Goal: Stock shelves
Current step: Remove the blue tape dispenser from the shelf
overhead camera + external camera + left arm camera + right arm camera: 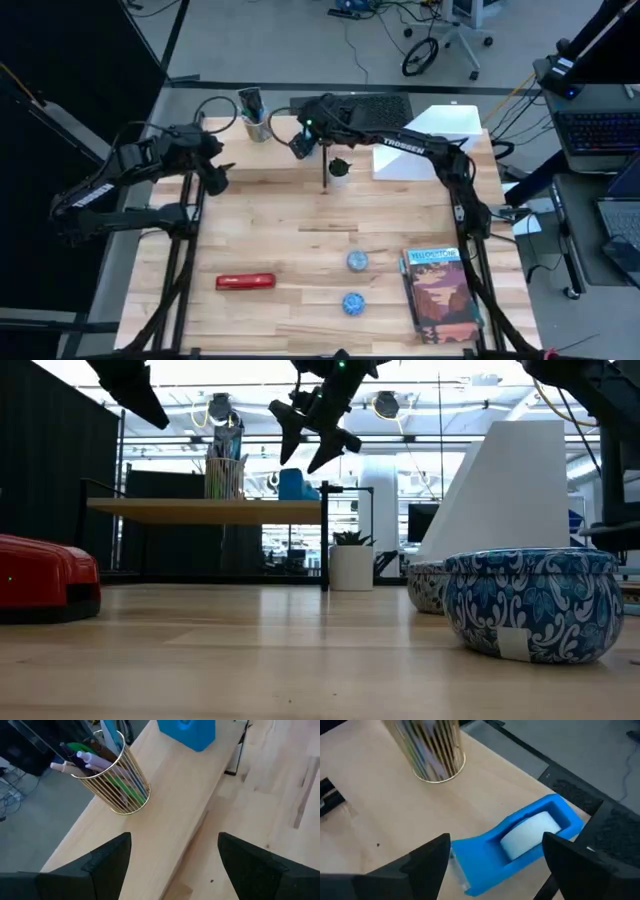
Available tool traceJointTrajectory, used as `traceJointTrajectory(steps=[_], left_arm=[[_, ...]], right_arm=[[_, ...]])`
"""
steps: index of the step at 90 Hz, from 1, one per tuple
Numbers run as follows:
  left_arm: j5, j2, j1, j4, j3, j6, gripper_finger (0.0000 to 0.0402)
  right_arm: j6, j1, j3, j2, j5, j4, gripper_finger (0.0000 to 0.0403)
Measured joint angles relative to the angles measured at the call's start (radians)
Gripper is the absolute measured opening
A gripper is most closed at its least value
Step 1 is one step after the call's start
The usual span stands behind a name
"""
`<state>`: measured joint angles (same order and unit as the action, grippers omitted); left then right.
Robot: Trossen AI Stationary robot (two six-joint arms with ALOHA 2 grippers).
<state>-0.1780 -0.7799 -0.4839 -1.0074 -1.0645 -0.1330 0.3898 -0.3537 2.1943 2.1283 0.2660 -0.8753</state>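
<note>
1. At the far edge of the table, we see the low wood shelf (205,510) on thin black legs, carrying a gold wire pen cup (116,775) and a blue tape dispenser (520,842) lying flat on its plank.
2. Above that shelf, the right gripper (301,143) hangs with its fingers (415,865) spread apart and nothing between them; in its wrist view the tape dispenser lies just beyond the open jaws.
3. We find the left gripper (216,178) near the shelf's left end, off the surface, its fingers (107,862) also apart and empty, with the pen cup just ahead of it.
4. To the right of the shelf stands the white file holder (428,143), and a small white pot with a plant (351,562) sits on the tabletop between the two.
5. Nearer the front of the table (300,250) we count a red stapler (245,282), two blue patterned bowls (357,262) (353,303) and a Yellowstone book (440,295) at the right corner, all lying well apart from both grippers.
</note>
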Motion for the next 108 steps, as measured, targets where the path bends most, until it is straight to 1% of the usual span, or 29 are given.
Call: traceJointTrajectory(steps=[9,21,30,37,45,61,68,78,91,108], left_arm=[[0.041,-0.011,0.0,0.033,0.003,0.026,0.0283],[0.084,-0.014,0.0,0.093,0.037,0.066,0.0283],[0.111,-0.04,0.0,0.126,0.058,0.095,0.0283],[0.116,-0.071,0.0,0.135,0.061,0.119,0.0283],[0.126,-0.113,0.002,0.191,0.061,0.128,0.0283],[0.144,-0.219,0.028,0.323,0.061,0.128,0.0283],[0.147,-0.267,0.04,0.383,0.061,0.131,0.0283],[0.147,-0.33,0.048,0.446,0.061,0.174,0.0283],[0.137,-0.389,0.048,0.482,0.061,0.181,0.0283],[0.129,-0.454,0.048,0.503,0.061,0.181,0.0283]], right_arm=[[-0.019,-0.044,0.004,-0.008,-0.058,0.009,0.0297],[-0.077,-0.114,0.004,-0.008,-0.169,0.001,0.0297],[-0.139,-0.164,0.004,-0.008,-0.252,0.005,0.0297],[-0.189,-0.199,0.004,-0.008,-0.335,0.003,0.0297],[-0.255,-0.234,0.004,-0.008,-0.433,0.003,0.0297],[-0.38,-0.275,0.004,-0.006,-0.461,0.002,0.0297],[-0.425,-0.288,0.004,-0.004,-0.496,0.003,0.0297],[-0.474,-0.295,0.0,0.003,-0.539,-0.007,0.0297],[-0.511,-0.293,-0.035,0.003,-0.589,0.011,0.0297],[-0.539,-0.293,-0.074,0.003,-0.597,0.036,0.0297]])
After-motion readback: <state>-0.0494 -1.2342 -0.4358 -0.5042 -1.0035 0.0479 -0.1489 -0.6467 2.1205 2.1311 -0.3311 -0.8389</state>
